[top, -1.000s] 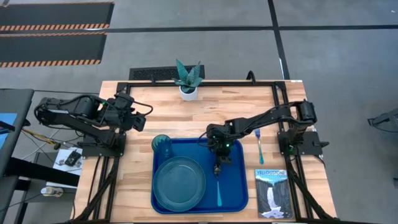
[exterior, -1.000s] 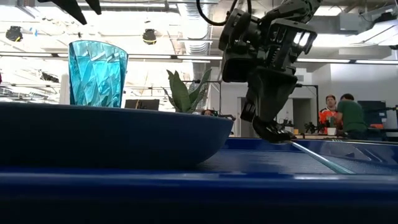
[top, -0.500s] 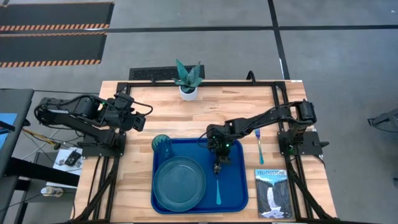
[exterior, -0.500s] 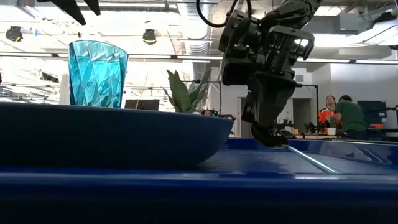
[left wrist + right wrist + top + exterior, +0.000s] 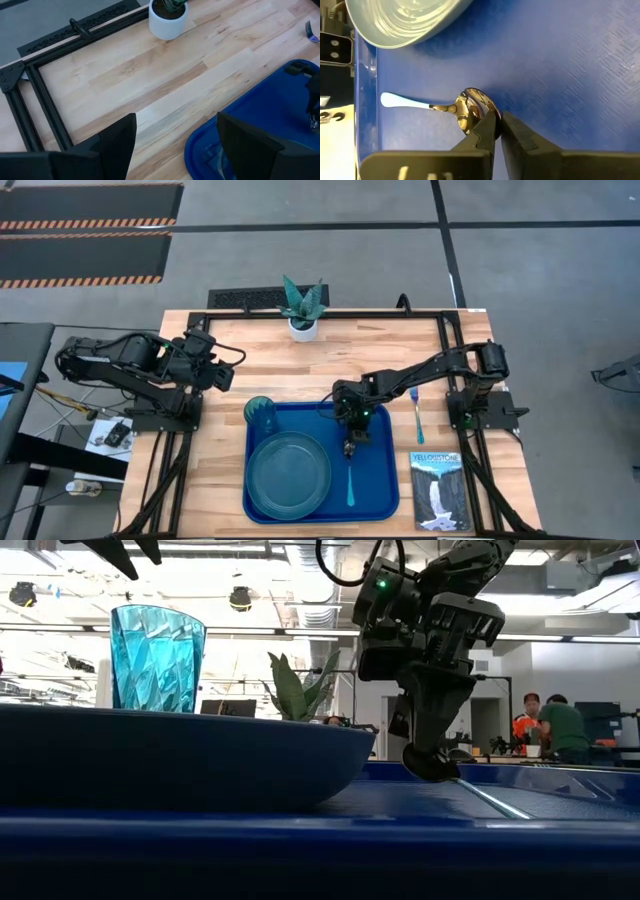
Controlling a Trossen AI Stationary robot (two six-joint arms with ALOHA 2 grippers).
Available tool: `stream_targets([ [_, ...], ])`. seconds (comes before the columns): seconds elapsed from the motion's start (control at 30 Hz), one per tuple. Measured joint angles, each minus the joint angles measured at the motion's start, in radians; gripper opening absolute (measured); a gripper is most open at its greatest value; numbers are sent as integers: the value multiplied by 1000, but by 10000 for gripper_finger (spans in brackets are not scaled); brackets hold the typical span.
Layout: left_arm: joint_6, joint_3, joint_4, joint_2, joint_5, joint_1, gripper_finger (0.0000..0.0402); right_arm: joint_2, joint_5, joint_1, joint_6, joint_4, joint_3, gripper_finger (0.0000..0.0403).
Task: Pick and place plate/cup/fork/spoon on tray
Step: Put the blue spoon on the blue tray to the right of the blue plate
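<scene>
The blue tray (image 5: 380,435) lies at the table's near middle. The teal plate (image 5: 288,472) rests flat on its left half. The ribbed cup (image 5: 261,412) stands upright in the tray's far left corner and also shows in the low view (image 5: 157,658). The spoon (image 5: 351,480) lies on the tray, right of the plate. My right gripper (image 5: 349,447) is down at the spoon's dark bowl (image 5: 472,107), fingers nearly together. The fork (image 5: 417,412) lies on the bare table right of the tray. My left gripper (image 5: 228,370) is open over the table's left side. My right gripper comes from above, slanting down, and is opening slightly at the edge of the spoon's bowl (image 5: 485,111), at the end away from the handle. One finger (image 5: 487,131) covers the exact place. The handle (image 5: 405,101) lies along the tray floor, pointing toward the near edge.
A white pot with a spiky plant (image 5: 302,315) stands at the far middle. A waterfall booklet (image 5: 437,490) lies right of the tray, near the front edge. People stand in the room behind (image 5: 545,725). Bare wood lies left of the tray.
My right gripper has gone down a little and slightly toward the table's left with the spoon. The spoon's handle, tilted up at the bowl end a second ago, now lies lower along the tray floor.
</scene>
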Motion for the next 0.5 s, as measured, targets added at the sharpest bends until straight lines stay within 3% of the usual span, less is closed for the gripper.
stream_targets([
  [0.5,12,0,0,0,0,0,261,0,44,0,0,-1,0,57],
])
